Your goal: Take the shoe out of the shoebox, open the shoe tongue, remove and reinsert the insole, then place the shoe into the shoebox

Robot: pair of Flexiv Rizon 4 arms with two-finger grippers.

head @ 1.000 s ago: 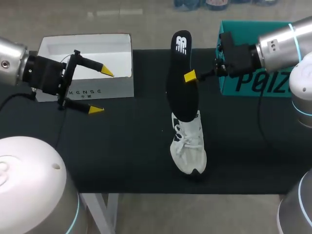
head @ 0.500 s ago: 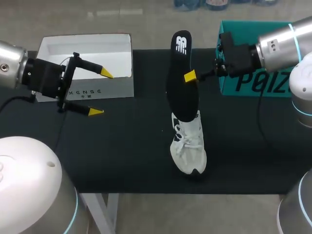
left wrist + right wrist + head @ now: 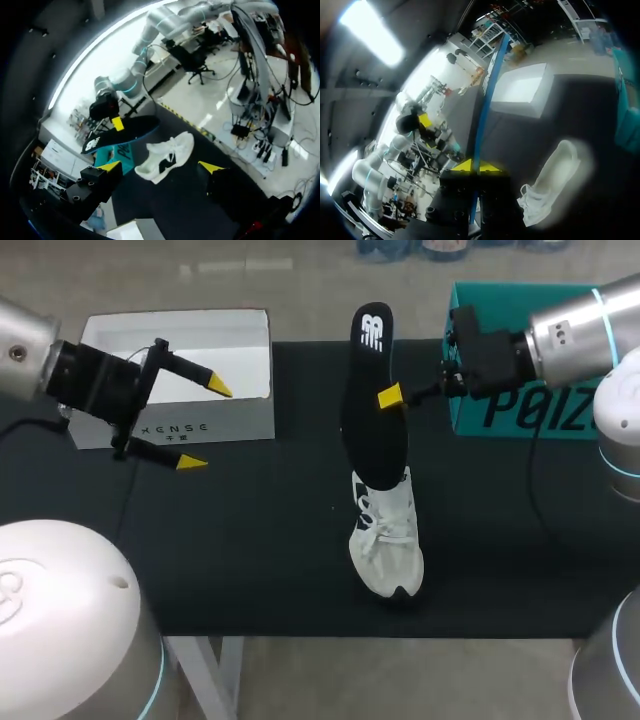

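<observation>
White sneaker (image 3: 388, 540) lies on the black desk (image 3: 260, 540) — black insole (image 3: 372, 400) held in the air by the right gripper, clear of the shoe; white shoebox (image 3: 200, 425) open, well apart.

Table (image 3: 250, 540), black-covered. On it: one white shoe (image 3: 388, 540), upright on its sole, near the front; one open white shoebox (image 3: 220, 427), rear left; one teal box (image 3: 520, 415), rear right.

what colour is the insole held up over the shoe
Black, with a white logo at its upper end; the insole shows best in the head view.
</observation>
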